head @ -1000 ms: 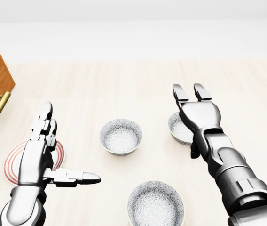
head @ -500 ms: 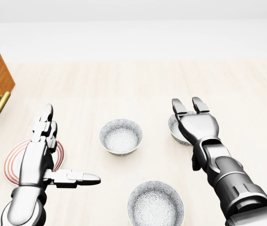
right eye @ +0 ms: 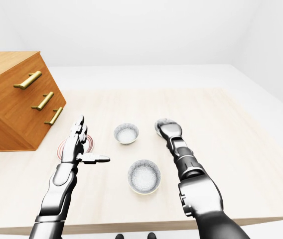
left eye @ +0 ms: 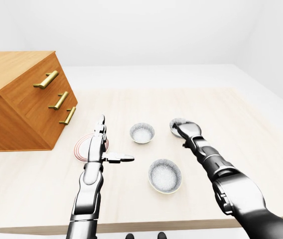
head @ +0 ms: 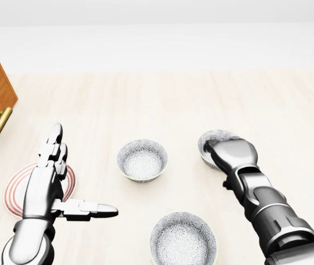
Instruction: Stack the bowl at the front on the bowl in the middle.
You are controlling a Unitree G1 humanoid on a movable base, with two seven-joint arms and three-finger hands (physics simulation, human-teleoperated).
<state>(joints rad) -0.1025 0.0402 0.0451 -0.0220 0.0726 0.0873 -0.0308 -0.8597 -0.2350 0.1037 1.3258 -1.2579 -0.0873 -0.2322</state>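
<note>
Three patterned white bowls stand on the pale wooden table. In the head view the middle bowl (head: 142, 159) is at centre, another bowl (head: 183, 238) lies near the bottom edge, and a third bowl (head: 216, 138) sits to the right. My right hand (head: 215, 150) covers the near side of the right bowl, its fingers curled down over the rim into it. My left hand (head: 82, 174) is open at the left, fingers straight and thumb pointing right, holding nothing.
A plate with red rings (head: 12, 193) lies partly under my left hand. A wooden dresser (left eye: 22, 99) with brass handles stands at the table's left. The table's near edge (left eye: 146, 226) shows in the left-eye view.
My right hand drew back and lowered onto the right bowl, and its fingers went from straight to curled over the rim. The left hand and the bowls stayed put.
</note>
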